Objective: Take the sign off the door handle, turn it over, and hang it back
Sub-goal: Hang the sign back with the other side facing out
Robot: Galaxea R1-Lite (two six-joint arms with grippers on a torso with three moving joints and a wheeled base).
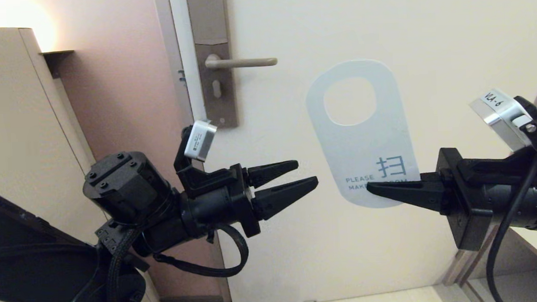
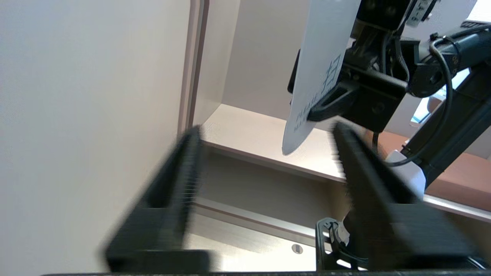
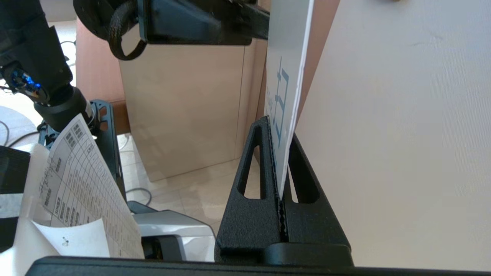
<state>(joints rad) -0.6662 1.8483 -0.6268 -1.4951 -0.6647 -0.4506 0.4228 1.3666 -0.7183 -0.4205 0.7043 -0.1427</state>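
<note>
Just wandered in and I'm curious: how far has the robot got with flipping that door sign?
Done: the white oblong sign is off the beige lever door handle.
In hand: the right gripper pinches its lower end, white face showing; the open left gripper waits beside it.
Left: turning it over, rehanging.

One sign (image 1: 362,139), one door handle (image 1: 243,62) and one door (image 1: 425,29) are in view. There are two grippers: a left gripper (image 1: 303,176) and a right gripper (image 1: 375,188). One printed sheet (image 3: 76,184) shows too.
</note>
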